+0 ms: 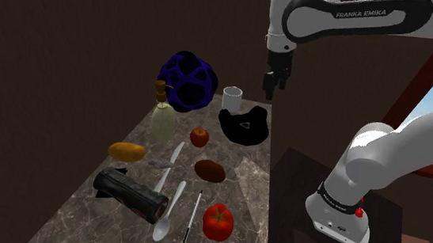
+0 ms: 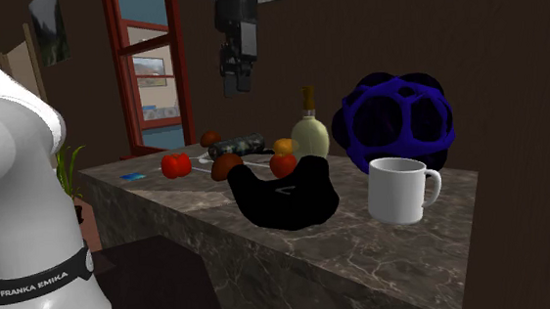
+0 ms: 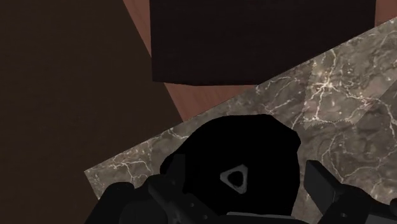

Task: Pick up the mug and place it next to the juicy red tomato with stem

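Note:
A white mug (image 1: 232, 98) (image 2: 400, 190) stands upright at the far end of the marble table (image 1: 243, 192), beside a black lumpy object (image 1: 244, 127) (image 2: 285, 197) (image 3: 238, 153). A large red tomato with a green stem (image 1: 217, 221) (image 2: 176, 164) lies at the near end in the shoulder view. A smaller red fruit (image 1: 199, 136) (image 2: 283, 164) sits mid-table. My gripper (image 1: 273, 83) (image 2: 237, 85) (image 3: 219, 183) hangs open and empty, well above the black object and to the shoulder view's right of the mug.
A dark blue lattice ball (image 1: 186, 81) and a pale bottle (image 1: 162, 116) stand near the mug. A yellow-orange lump (image 1: 127, 151), a brown lump (image 1: 209, 170), a dark log (image 1: 134, 194), a spoon (image 1: 166, 216) and a pen (image 1: 191, 218) lie between mug and tomato.

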